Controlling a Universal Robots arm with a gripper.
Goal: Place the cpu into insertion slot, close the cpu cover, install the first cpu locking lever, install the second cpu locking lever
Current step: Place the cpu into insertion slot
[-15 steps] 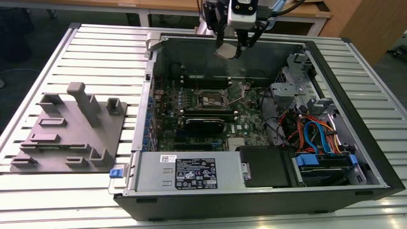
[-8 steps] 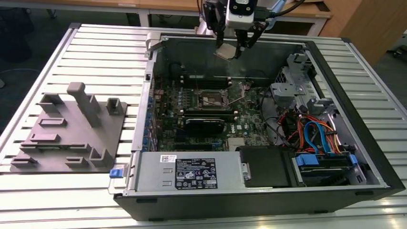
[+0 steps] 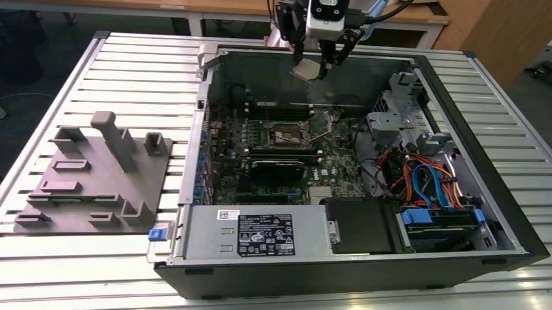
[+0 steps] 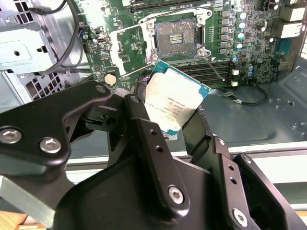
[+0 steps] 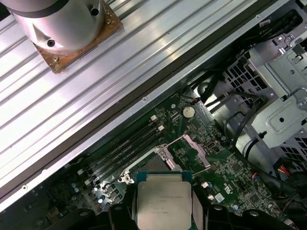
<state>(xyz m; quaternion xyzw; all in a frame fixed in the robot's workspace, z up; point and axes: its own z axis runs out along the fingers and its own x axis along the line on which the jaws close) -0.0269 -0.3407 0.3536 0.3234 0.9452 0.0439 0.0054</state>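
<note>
Your gripper (image 3: pixel 312 67) is clamped on the cpu (image 4: pixel 175 103) by two opposite edges. It holds the chip at a slant in the air over the far side of the computer case (image 3: pixel 483 97), well apart from the insertion slot (image 3: pixel 289 134). The slot lies uncovered on the green board (image 3: pixel 229 168). I think the danger is this: the chip could slip, or land not flat, and bend the socket's fine contacts.
</note>
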